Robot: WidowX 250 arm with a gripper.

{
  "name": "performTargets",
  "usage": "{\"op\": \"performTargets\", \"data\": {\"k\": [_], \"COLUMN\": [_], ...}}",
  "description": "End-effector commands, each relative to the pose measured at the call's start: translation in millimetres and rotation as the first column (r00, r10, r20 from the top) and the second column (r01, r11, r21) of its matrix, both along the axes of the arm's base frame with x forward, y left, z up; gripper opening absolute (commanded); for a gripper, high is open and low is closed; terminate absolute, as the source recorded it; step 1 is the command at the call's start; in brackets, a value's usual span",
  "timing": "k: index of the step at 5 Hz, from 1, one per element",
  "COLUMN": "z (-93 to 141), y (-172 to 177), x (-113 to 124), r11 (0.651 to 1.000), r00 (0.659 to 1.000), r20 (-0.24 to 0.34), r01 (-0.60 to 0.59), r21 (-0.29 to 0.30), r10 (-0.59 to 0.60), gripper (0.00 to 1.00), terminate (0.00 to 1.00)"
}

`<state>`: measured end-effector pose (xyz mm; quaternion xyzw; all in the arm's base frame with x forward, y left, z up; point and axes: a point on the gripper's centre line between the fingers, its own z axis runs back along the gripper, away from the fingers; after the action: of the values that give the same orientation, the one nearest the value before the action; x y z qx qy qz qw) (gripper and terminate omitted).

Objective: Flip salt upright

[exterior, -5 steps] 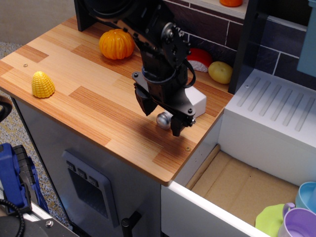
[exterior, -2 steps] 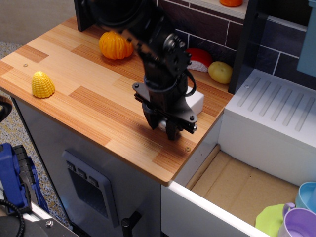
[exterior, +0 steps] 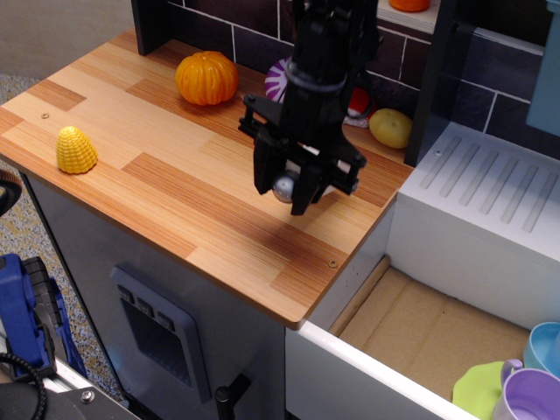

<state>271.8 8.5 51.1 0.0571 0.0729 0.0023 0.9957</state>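
Observation:
The salt (exterior: 283, 188) shows its shiny silver ball between my gripper's fingers, and a bit of its white body peeks out at the right behind the gripper. My gripper (exterior: 283, 190) is shut on the silver ball and holds the salt just above the right part of the wooden counter (exterior: 157, 175). The salt is tilted, with its ball toward the front. The black arm hides most of the white body.
An orange pumpkin (exterior: 206, 78) and a yellow corn (exterior: 76, 150) lie on the left. A purple striped toy (exterior: 277, 79), a red-white toy (exterior: 358, 102) and a yellow-green fruit (exterior: 390, 128) sit by the back wall. A white sink (exterior: 490, 201) and cups (exterior: 534, 385) are to the right.
My gripper closed around the silver ball of the lying salt. It then turned a little with the salt.

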Motion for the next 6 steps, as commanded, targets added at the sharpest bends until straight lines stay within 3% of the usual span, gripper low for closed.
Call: {"op": "performTargets", "data": {"k": [1,2,3,4,5,6], "z": [19,20,17,17,20,22], "y": [-1,0,5,4,4,5], "x": [1,-4,-10,-12,-16,-16], "r11": [0.983,0.943,0.881,0.805,0.696,0.615], "r00": [0.972,0.901,0.818,0.728,0.590,0.483], "r20": [-0.176,-0.360,-0.497,-0.583,-0.695,-0.763], "r01": [-0.171,-0.308,-0.432,-0.558,-0.696,-0.775], "r21": [-0.060,-0.131,-0.195,-0.201,-0.178,-0.145], "r10": [0.158,0.244,0.291,0.360,0.412,0.430], "gripper": [0.00,0.00,0.00,0.00,0.00,0.00], "terminate": [0.00,0.00,0.00,0.00,0.00,0.00]}}
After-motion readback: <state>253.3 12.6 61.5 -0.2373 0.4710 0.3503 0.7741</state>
